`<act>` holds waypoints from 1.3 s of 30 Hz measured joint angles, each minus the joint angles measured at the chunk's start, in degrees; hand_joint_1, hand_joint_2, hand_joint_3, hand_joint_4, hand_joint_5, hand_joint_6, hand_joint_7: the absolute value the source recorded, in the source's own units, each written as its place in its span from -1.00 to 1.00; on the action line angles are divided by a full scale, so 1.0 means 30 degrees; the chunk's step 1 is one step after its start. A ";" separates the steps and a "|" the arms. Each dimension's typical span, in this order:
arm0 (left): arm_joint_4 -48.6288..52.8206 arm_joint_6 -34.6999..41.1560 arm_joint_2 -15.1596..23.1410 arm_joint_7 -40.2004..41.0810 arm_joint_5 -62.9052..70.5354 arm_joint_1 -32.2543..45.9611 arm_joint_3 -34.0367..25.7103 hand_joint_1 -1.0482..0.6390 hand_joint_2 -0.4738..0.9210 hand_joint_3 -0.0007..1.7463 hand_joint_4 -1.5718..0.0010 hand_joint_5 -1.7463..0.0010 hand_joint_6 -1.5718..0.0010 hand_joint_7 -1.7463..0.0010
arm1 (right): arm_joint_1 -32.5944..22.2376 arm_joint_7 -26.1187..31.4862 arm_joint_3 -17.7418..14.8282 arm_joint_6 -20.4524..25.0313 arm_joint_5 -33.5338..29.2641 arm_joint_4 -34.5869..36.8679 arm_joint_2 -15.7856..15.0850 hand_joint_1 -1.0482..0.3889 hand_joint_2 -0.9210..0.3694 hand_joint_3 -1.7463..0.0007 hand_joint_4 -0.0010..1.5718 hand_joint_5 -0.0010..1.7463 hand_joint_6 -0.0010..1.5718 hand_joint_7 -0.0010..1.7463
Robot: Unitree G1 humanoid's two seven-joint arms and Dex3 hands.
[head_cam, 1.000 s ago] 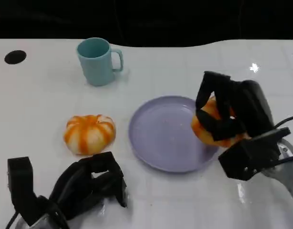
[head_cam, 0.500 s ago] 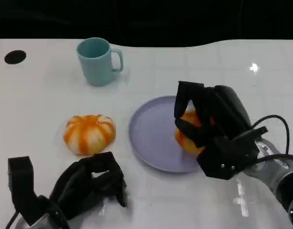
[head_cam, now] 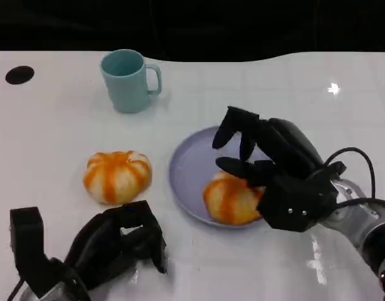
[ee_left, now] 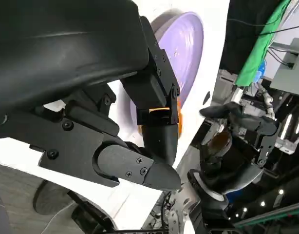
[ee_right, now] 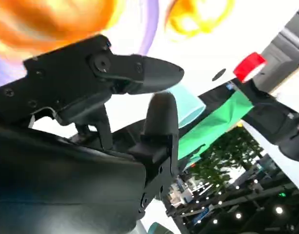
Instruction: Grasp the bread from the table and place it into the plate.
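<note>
An orange-and-white striped bread [head_cam: 229, 200] lies on the near rim of the lilac plate [head_cam: 194, 168]. My right hand [head_cam: 268, 164] hovers just behind and above it, its fingers [head_cam: 233, 127] lifted and spread, gripping nothing. The right wrist view shows this bread [ee_right: 47, 19] blurred under the fingers [ee_right: 140, 73], beside the plate's edge [ee_right: 150, 27]. A second striped bread [head_cam: 117, 175] sits on the table left of the plate. My left hand [head_cam: 117, 246] rests at the near left, fingers loosely bent and holding nothing. In the left wrist view the plate [ee_left: 186, 46] lies beyond those fingers [ee_left: 154, 131].
A teal mug [head_cam: 127, 80] stands upright at the back left, handle toward the right. A black round hole [head_cam: 20, 74] marks the table's far left. The dark table edge runs along the back. Bare white tabletop lies right of the plate.
My right hand carried the bread leftward and down from the plate's right side onto its near rim, then spread its fingers off it. The left hand has stayed still.
</note>
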State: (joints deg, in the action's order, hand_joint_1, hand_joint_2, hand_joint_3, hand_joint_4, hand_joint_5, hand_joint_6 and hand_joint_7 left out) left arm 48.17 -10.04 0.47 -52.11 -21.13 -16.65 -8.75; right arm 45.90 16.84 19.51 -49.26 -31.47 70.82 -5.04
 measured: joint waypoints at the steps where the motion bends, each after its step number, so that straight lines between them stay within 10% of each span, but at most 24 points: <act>1: -0.0002 0.0028 0.0001 0.0000 -0.0010 -0.0005 -0.0005 -0.59 0.91 -1.00 -0.26 -0.59 -0.25 -0.12 | 0.0021 -0.0082 0.0117 0.0138 -0.0124 -0.0052 -0.0101 -0.94 -1.00 0.48 -0.99 0.91 -1.00 0.59; 11: -0.0251 0.0202 0.0004 0.0058 0.0016 0.0081 0.0017 -0.57 0.90 -1.00 -0.26 -0.59 -0.25 -0.14 | -0.0023 -0.0531 0.0750 0.0335 -0.0749 -0.0938 -0.1365 -0.99 -1.00 0.45 -1.00 0.99 -1.00 0.41; 15: -0.0348 0.0276 -0.0005 0.0119 0.0014 0.0121 0.0021 -0.58 0.90 -1.00 -0.25 -0.61 -0.23 -0.15 | -0.0694 -0.0071 0.0736 -0.0240 -0.0858 -0.1564 -0.1921 -0.97 -1.00 0.46 -0.98 1.00 -1.00 0.71; 26: -0.0375 0.0307 -0.0057 0.0177 -0.0024 0.0149 -0.0020 -0.57 0.90 -1.00 -0.25 -0.62 -0.23 -0.14 | -0.3659 -0.0843 -0.0490 -0.3884 0.1423 -0.3104 -0.2866 -0.87 -1.00 0.60 -0.05 1.00 -0.48 1.00; 39: -0.0373 0.0235 -0.0120 0.0181 0.0004 0.0167 -0.0020 -0.56 0.93 -0.99 -0.20 -0.64 -0.21 -0.17 | -0.7622 -1.0962 -0.3124 -0.4881 1.1884 -0.5313 -0.2301 -0.83 -1.00 0.95 0.27 0.71 0.17 0.63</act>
State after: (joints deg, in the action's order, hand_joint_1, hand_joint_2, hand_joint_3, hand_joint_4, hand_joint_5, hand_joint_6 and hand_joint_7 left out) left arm 47.05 -9.33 0.11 -51.57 -21.12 -16.15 -8.82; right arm 23.04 -16.05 10.14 -63.90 4.18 54.88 -11.94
